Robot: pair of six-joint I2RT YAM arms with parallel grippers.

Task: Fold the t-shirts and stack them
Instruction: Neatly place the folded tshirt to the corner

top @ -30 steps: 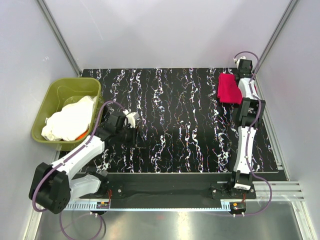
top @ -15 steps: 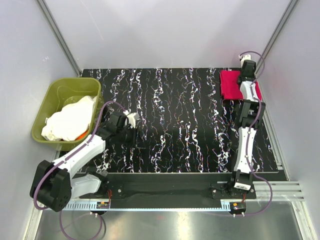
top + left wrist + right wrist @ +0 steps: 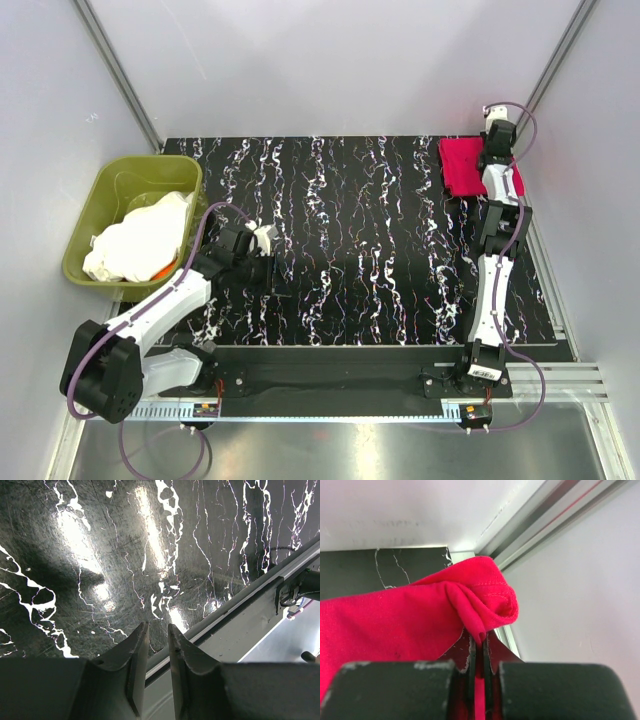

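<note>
The crimson-red t-shirt (image 3: 462, 167) lies folded flat at the table's far right corner. My right gripper (image 3: 492, 152) is above its right edge and shut on a fold of it. In the right wrist view the red t-shirt (image 3: 395, 620) fills the left side, its rolled hem pinched in the gripper (image 3: 480, 642). White and cream t-shirts (image 3: 140, 240) are heaped in the olive-green tub (image 3: 105, 180). My left gripper (image 3: 264, 266) hovers low over the table beside the tub. In the left wrist view that gripper (image 3: 157, 627) is narrowly open with nothing between its fingers (image 3: 135, 650).
The black marbled table (image 3: 350, 220) spreads between the two arms. Grey enclosure walls and metal frame rails close in at the back and right, with a rail (image 3: 545, 515) right behind the red shirt. The table's front edge rail (image 3: 240, 600) lies just ahead of the left gripper.
The right gripper has carried the red t-shirt's edge farther toward the back right corner, and the shirt shifted right with it. The left arm stayed put; its jaws narrowed slightly.
</note>
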